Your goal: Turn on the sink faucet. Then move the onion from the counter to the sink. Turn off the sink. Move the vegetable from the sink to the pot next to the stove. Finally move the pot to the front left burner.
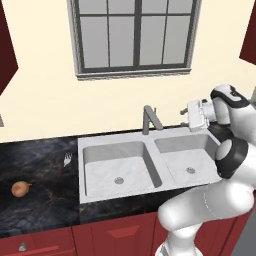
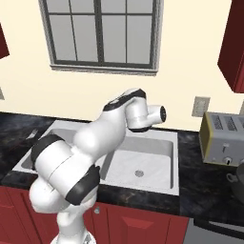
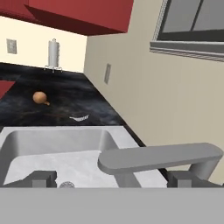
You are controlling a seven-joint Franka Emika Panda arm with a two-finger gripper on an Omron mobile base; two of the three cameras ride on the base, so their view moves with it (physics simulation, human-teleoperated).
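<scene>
We see the black counter carrying the pale double sink, the grey faucet rising at its back rim. Our hand hovers just right of the spout, its fingers spread wide and empty. The onion lies far left, near what looks like a fork.

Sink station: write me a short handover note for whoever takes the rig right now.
Pincer: open, empty, beside the sink faucet, level with its spout.
Onion: on the counter, left of the sink, near a fork.
Basins look dry; no water visible.
Done: nothing yet.
Left: faucet on, onion into sink, faucet off, onion to pot, pot to front left burner.
</scene>
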